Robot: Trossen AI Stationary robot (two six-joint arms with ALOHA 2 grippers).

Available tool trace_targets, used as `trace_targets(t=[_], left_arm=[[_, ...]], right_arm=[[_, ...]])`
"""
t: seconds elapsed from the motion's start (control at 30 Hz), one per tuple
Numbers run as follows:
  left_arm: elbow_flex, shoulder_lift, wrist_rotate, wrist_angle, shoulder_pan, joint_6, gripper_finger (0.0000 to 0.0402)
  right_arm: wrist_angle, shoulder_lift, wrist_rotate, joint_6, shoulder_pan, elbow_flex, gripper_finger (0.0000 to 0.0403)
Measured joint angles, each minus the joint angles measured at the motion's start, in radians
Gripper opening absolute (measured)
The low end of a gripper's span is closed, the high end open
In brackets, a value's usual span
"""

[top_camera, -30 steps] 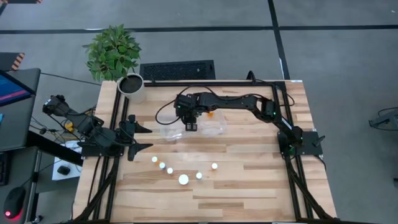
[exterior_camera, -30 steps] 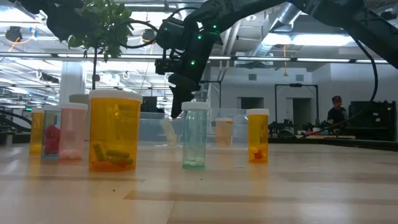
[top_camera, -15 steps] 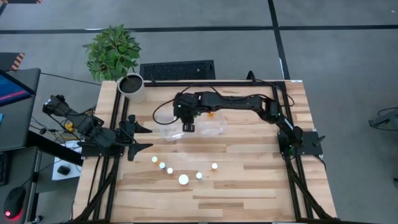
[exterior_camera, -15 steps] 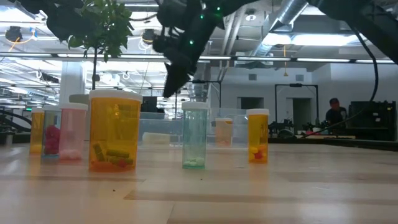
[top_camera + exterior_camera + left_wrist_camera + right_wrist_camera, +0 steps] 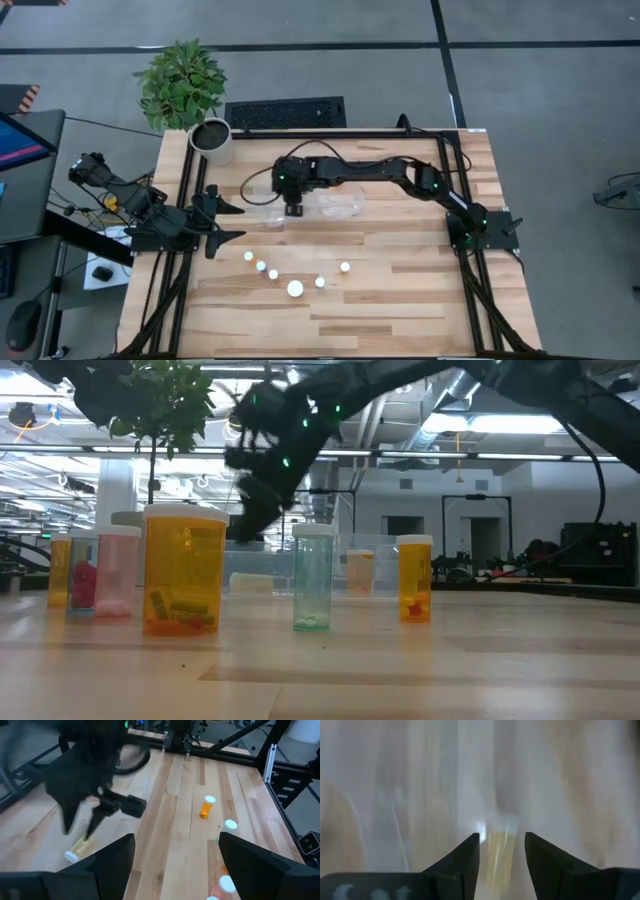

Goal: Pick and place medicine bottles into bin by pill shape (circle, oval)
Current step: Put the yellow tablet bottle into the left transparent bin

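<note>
The clear two-compartment bin (image 5: pixel 268 214) stands mid-table. My right gripper (image 5: pixel 292 209) hangs open above its left compartment, touching nothing. A pale bottle (image 5: pixel 500 854) lies on its side on the bin floor below and between the fingers; it also shows in the left wrist view (image 5: pixel 76 851) and the low view (image 5: pixel 250 582). Several bottles stand upright on their bases in an arc nearer the front edge, among them a large orange one (image 5: pixel 184 570), a pink one (image 5: pixel 117 573) and a greenish one (image 5: pixel 313 578). My left gripper (image 5: pixel 228 221) waits open at the table's left side.
A white plant pot (image 5: pixel 212 140) stands at the far left corner. The standing bottles' white caps (image 5: pixel 295 289) curve across the near middle. Another bottle (image 5: pixel 360 572) shows behind the bin's wall. Bare wood lies at the table's right and near side.
My right gripper has gone toward the table's left edge, from the bin's middle to above its left compartment, staying open. The pale bottle in that compartment, tilted a second ago, has fallen flat on the bin floor.
</note>
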Motion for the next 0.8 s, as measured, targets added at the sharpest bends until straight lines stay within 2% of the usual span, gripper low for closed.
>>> trace_targets(t=[0.23, 0.8], left_arm=[[0.0, 0.0, 0.0, -0.004, 0.0, -0.002, 0.0283], [0.0, 0.0, 0.0, -0.02, 0.0, -0.014, 0.0283]], right_arm=[[0.04, 0.058, 0.001, 0.012, -0.008, 0.004, 0.0164], [0.015, 0.093, 0.001, 0.018, -0.011, 0.002, 0.0156]])
